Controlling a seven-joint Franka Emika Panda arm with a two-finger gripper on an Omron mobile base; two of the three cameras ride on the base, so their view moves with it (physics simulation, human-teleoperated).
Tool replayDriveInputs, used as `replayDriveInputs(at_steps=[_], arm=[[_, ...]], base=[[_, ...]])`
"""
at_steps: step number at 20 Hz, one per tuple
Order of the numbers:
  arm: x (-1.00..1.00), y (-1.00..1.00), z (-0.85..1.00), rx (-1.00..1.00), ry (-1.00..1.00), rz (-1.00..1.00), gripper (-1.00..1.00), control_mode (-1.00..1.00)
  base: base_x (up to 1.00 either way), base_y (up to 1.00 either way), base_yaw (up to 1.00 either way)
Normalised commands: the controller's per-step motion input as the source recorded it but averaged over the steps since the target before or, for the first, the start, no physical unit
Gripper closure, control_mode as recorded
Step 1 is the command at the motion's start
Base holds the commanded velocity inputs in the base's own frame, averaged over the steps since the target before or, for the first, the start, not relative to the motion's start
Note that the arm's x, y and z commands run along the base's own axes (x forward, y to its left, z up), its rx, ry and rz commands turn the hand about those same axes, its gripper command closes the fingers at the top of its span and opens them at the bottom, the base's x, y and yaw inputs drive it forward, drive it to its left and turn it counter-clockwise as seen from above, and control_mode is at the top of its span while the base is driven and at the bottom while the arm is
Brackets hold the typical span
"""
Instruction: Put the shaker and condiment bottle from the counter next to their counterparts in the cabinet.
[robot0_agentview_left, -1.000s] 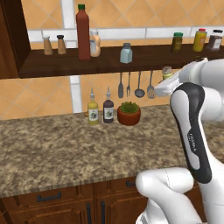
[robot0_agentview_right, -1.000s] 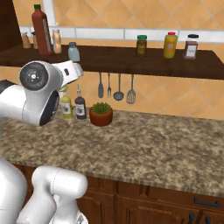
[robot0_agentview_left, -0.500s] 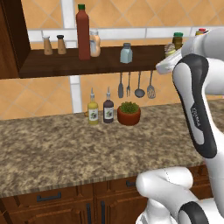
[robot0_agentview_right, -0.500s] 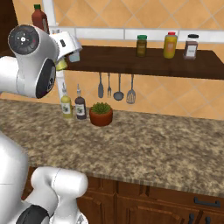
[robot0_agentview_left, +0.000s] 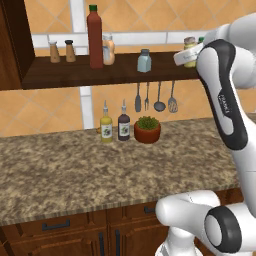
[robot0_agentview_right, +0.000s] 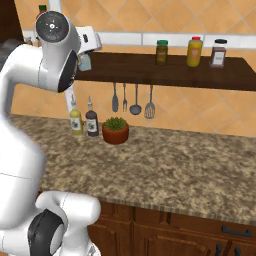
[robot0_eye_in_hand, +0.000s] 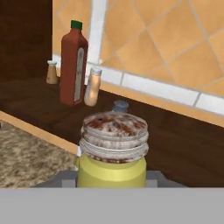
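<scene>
My gripper (robot0_agentview_left: 186, 55) is shut on the yellow-green shaker (robot0_agentview_left: 189, 49) and holds it at shelf height, right of the pale blue-grey shaker (robot0_agentview_left: 144, 61). In the hand view the held shaker (robot0_eye_in_hand: 113, 151) fills the foreground with its speckled pale cap up, and the blue-grey shaker's cap (robot0_eye_in_hand: 120, 106) peeks out just behind it. The tall red condiment bottle (robot0_agentview_left: 95, 37) (robot0_eye_in_hand: 73, 63) stands on the dark cabinet shelf (robot0_agentview_left: 75, 75), touching or nearly touching the squat peach-and-white bottle (robot0_agentview_left: 108, 49) (robot0_eye_in_hand: 92, 86). In the right base view my hand hides most of the held shaker.
Two brown shakers (robot0_agentview_left: 61, 51) stand at the shelf's left end by the side panel (robot0_agentview_left: 17, 35). Jars (robot0_agentview_right: 194, 51) occupy the shelf's right part. On the counter stand a yellow nozzle bottle (robot0_agentview_left: 106, 127), a dark one (robot0_agentview_left: 123, 125) and a potted plant (robot0_agentview_left: 147, 130); utensils (robot0_agentview_left: 155, 97) hang below.
The arm has lifted the held shaker from below the shelf's edge up to shelf level and a little leftward toward the blue-grey shaker.
</scene>
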Motion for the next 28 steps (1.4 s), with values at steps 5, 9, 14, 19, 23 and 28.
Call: replayDriveInputs(at_steps=[5,9,14,19,23,28], arm=[[0.14,-0.01,0.02,0.12,-0.02,0.00,1.00,-1.00],[0.07,0.00,0.00,0.00,0.00,0.02,1.00,-1.00],[0.52,-0.14,-0.01,0.00,0.00,0.21,1.00,-1.00],[0.30,-0.12,0.00,0.00,0.00,0.18,1.00,-1.00],[0.01,0.00,-0.01,0.00,0.00,0.00,1.00,-1.00],[0.48,0.00,-0.34,0.07,0.00,0.03,1.00,-1.00]], base=[[0.00,0.00,0.00],[0.00,0.00,0.00],[0.00,0.00,0.00],[0.00,0.00,0.00],[0.00,0.00,0.00],[0.00,0.00,0.00]])
